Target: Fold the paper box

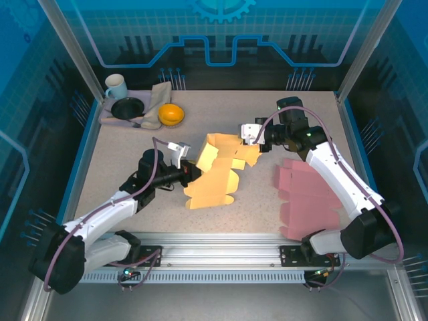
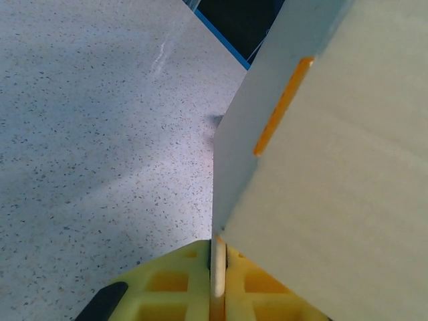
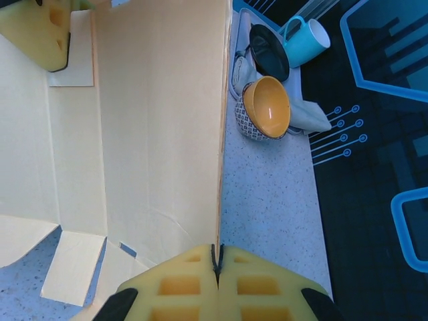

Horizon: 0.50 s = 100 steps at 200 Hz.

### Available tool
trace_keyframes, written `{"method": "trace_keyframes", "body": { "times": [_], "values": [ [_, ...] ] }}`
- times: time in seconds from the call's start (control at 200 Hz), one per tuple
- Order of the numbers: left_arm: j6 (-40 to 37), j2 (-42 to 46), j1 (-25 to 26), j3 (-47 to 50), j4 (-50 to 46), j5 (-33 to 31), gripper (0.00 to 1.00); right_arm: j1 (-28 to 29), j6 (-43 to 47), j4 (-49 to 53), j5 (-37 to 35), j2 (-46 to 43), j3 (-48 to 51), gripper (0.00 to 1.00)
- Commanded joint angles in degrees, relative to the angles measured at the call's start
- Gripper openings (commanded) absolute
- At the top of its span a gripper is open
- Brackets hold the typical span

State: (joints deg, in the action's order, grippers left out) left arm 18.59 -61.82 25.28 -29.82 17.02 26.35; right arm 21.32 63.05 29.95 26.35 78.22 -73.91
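Left hand [image 1: 190, 174] is nearly closed, with its pads [image 2: 184, 284] pinching a panel edge of the yellow paper box [image 1: 217, 170]. In the left wrist view the edge sits right between them. My right hand [image 1: 249, 133] is fully closed on another panel edge, which rises straight up from its fingertips. The box is half-opened on the desk [image 1: 120, 147], between my two hands and gripped by both. A pink flat box [image 1: 309, 197] lies apart from the right hand, alongside its arm. The orange bowl [image 3: 266, 110], mug [image 3: 304, 41] and dark dish [image 3: 269, 52] are ahead of the right hand, off to its right.
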Motion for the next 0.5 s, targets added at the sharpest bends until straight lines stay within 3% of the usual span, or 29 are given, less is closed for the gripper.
{"method": "trace_keyframes", "body": {
  "times": [0.0, 0.05, 0.15, 0.245, 0.39, 0.495],
  "values": [
    [-2.26, 2.4, 0.19, -1.73, -4.0, -4.49, 0.38, -0.05, 1.37, 2.23, -0.15, -0.8, -0.32, 0.0],
    [-3.3, 3.85, 0.17, -2.25, -7.03, -7.44, 0.55, 0.07, 2.4, 2.54, -2.97, -0.24, -0.93, 0.0],
    [-4.79, 9.49, 0.1, -0.8, -9.35, -13.42, 0.66, 1.26, 6.1, 3.28, -12.01, 1.81, -3.18, 0.0],
    [-6.34, 14.55, 0.21, -0.1, -9.69, -11.99, 0.75, 2.8, 8.69, 2.2, -18.56, 3.33, -4.62, 0.0],
    [-8.9, 17.16, 1.7, -1.92, -12.7, -8.16, 0.79, 3.95, 9.1, 0.47, -18.51, 4.53, -5.53, 0.0],
    [-9.53, 16.47, 2.39, -2.26, -14.26, -12.59, 0.79, 5.99, 10.1, -2.57, -19.89, 4.34, -3.54, 0.0]
  ]
}}
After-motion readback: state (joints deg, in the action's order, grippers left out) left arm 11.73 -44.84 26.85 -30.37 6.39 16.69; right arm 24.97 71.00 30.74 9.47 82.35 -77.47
